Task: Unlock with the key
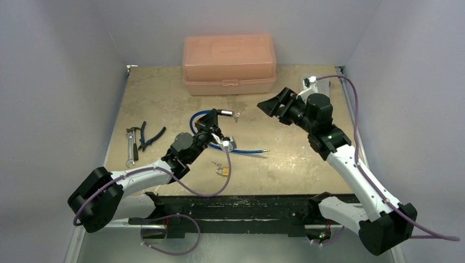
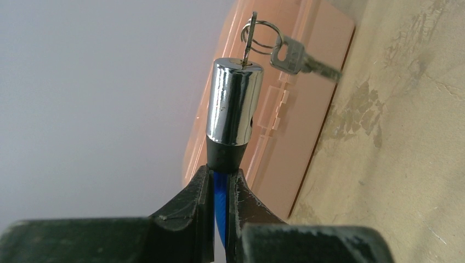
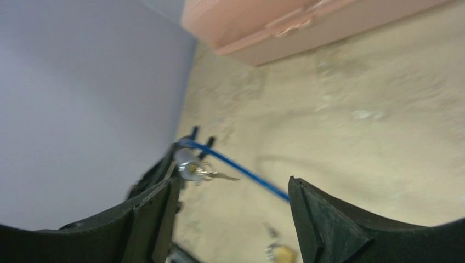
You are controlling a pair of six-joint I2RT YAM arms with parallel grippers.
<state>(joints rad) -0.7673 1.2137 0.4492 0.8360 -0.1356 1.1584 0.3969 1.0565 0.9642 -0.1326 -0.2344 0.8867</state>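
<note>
While left pincer point(image 2: 222, 175) pinches blue cable point(image 2: 220, 219), shiny key point(image 2: 250, 35) in cylinder point(image 2: 233, 104), right pincer point(image 3: 231, 181) gapes.

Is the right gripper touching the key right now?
Apart. Top view shows bare table between the open right gripper and the key.

lock cylinder point(image 2: 233, 101): polished chrome metal, mirror-glossy, faint scratches.
key point(image 2: 293, 55): thin silver metal, shiny.
blue cable point(image 2: 220, 208): smooth glossy plastic sheath; collar at cylinder end matt black.
left fingers point(image 2: 183, 213): matt black plastic, slightly grainy.
box point(image 1: 228, 64): salmon plastic, smooth, semi-translucent.
padlock point(image 1: 222, 170): brass body, dull shine.
surface point(image 1: 307, 164): beige, matt, mottled, worn patches.
</note>
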